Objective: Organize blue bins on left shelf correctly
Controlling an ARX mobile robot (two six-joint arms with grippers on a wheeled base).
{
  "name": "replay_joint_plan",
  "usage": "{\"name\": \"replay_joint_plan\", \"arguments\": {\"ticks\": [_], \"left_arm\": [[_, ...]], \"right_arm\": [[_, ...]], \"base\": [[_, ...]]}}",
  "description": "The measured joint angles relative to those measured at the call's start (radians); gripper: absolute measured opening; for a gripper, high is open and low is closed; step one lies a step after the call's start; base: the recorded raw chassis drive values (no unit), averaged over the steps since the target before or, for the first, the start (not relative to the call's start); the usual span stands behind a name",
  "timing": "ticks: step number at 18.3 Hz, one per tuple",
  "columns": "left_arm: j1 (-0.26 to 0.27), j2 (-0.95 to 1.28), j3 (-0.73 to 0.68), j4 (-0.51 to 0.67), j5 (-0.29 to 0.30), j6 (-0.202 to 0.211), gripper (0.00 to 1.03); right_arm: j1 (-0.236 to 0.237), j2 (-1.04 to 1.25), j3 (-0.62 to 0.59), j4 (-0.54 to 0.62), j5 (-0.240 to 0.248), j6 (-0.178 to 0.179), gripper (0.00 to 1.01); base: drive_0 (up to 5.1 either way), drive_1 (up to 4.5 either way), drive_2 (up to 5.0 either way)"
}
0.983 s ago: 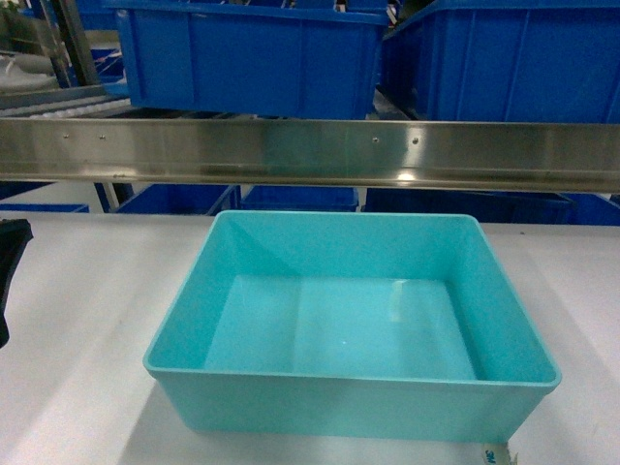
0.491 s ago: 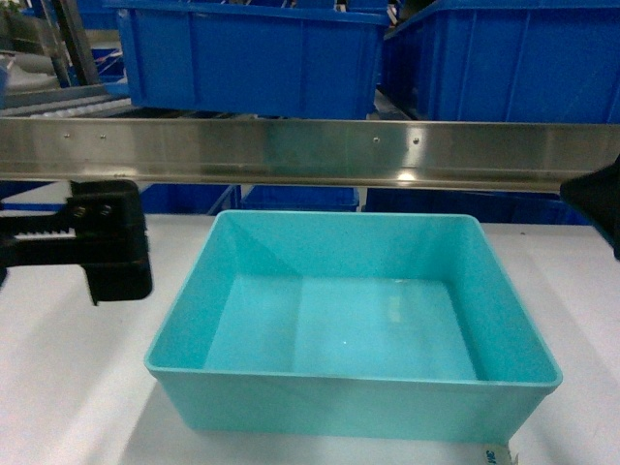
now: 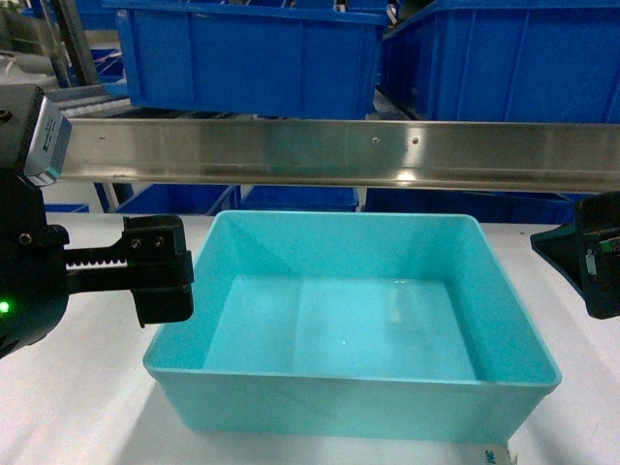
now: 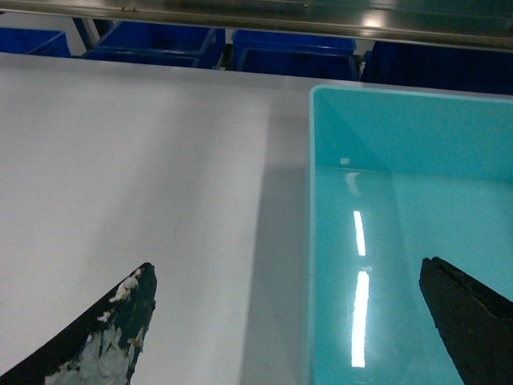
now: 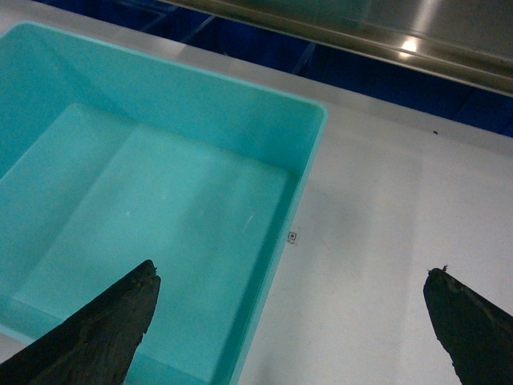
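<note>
On the white table [image 3: 68, 407], the head view shows the turquoise tub [image 3: 354, 387] sitting below a steel shelf rail [image 3: 320, 153], with royal-blue bins [image 3: 252, 63] on the tier above. The left gripper [image 3: 160, 266] sits at the tub's left wall, perhaps touching it; the right gripper [image 3: 591, 254] is beside the right wall. From the left wrist, the left gripper [image 4: 288, 321] is spread wide, its fingers straddling the tub's [image 4: 401, 233] left wall. From the right wrist, the right gripper [image 5: 292, 329] is likewise wide, straddling the tub's [image 5: 144, 208] right wall.
</note>
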Motion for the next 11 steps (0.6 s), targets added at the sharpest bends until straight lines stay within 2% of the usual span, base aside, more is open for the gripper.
{"name": "replay_joint_plan", "arguments": {"ticks": [1, 4, 6, 8, 10, 11], "left_arm": [[0.0, 0.0, 0.0, -0.003, 0.0, -0.003, 0.98], [-0.013, 0.018, 0.031, -0.03, -0.012, -0.027, 0.98], [-0.018, 0.043, 0.053, -0.034, -0.029, -0.037, 0.98], [-0.018, 0.097, 0.062, -0.034, -0.075, -0.037, 0.98], [-0.018, 0.11, 0.062, -0.029, -0.101, -0.034, 0.98], [-0.018, 0.11, 0.062, -0.032, -0.1, -0.033, 0.98]], "right_arm": [[0.014, 0.002, 0.008, -0.058, -0.033, -0.01, 0.98], [0.072, 0.059, 0.072, -0.108, -0.1, -0.037, 0.98], [0.083, 0.1, 0.098, -0.096, -0.099, -0.064, 0.98], [0.069, 0.147, 0.106, -0.067, -0.072, -0.085, 0.98], [0.055, 0.18, 0.114, -0.044, -0.044, -0.094, 0.98], [0.05, 0.185, 0.114, -0.041, -0.045, -0.095, 0.98]], "base": [[0.0, 0.0, 0.0], [0.0, 0.0, 0.0], [0.0, 0.0, 0.0], [0.0, 0.0, 0.0], [0.0, 0.0, 0.0], [0.0, 0.0, 0.0]]}}
